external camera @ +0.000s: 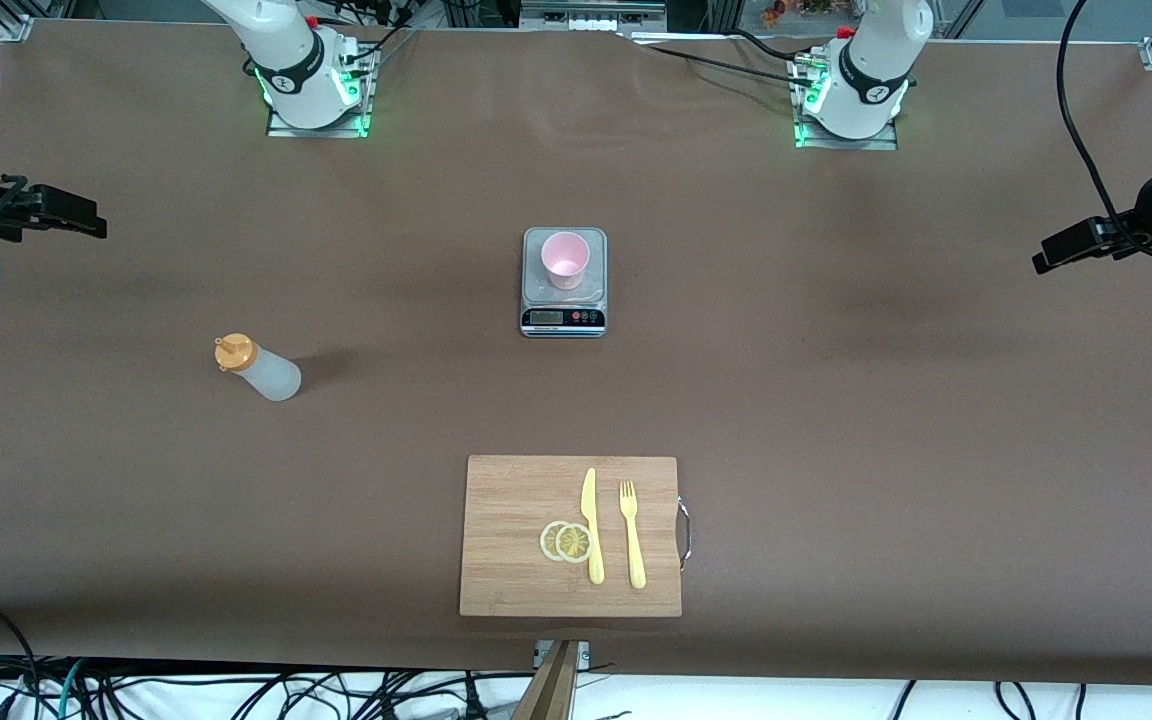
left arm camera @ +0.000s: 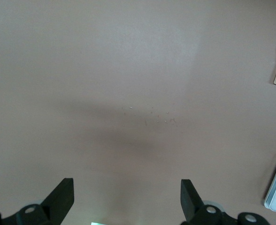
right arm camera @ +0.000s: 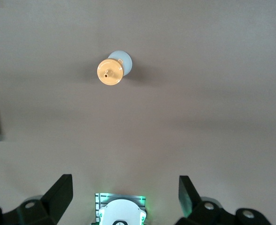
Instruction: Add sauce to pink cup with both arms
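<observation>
Cutting board [external camera: 516,540] hugs your tabletop's near edge. Both tools, left [left arm camera: 127,197] and right [right arm camera: 124,194], hang spread. Sauce bottle [external camera: 261,368] stands mid-tabletop toward the right arm's end; a careless grasp could topple it. Pink cup [external camera: 565,259] sits on the scale [external camera: 563,300].

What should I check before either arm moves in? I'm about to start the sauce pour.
1. Sauce bottle upright, cap on, toward the right arm's end of the table: ok.
2. Pink cup upright on the scale: ok.
3. Right pincer open, empty, high over the table: ok.
4. Left pincer open, empty, over bare table: ok.
5. Sauce level in bottle: cannot tell.
</observation>
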Motion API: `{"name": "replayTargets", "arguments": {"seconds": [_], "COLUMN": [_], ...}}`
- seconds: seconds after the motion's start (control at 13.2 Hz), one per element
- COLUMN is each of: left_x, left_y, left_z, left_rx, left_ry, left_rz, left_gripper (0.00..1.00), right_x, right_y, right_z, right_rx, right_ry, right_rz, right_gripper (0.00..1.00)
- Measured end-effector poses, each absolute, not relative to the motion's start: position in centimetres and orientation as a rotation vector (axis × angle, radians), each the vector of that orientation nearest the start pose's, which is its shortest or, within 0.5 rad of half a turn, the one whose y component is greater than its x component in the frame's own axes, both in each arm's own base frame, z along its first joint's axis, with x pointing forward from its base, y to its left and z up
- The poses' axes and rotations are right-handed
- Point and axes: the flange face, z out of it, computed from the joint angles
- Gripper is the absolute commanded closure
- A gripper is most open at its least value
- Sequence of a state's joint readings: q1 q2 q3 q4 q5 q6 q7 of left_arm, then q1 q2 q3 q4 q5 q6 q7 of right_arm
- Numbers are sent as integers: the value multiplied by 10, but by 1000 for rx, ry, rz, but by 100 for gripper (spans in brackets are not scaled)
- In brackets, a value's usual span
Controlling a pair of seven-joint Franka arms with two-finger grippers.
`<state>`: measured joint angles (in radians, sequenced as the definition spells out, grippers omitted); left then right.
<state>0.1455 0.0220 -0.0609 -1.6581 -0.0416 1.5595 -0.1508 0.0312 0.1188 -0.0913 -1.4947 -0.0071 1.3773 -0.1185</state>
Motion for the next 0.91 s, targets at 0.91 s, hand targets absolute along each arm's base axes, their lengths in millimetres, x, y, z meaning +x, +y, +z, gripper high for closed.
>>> {"name": "replayTargets", "arguments": {"seconds": [0.91], "left_x": [553], "left_y": [43], "left_z": [571], "left_rx": [-3152], "left_ry": [-376], "left_rz": [194], "left_gripper": [0], "right_x": [570], "right_y": [-37], "right_z": [573], "right_rx": [-3118], "right_ry": [-75], "right_rz": [366], "right_gripper": [0]}}
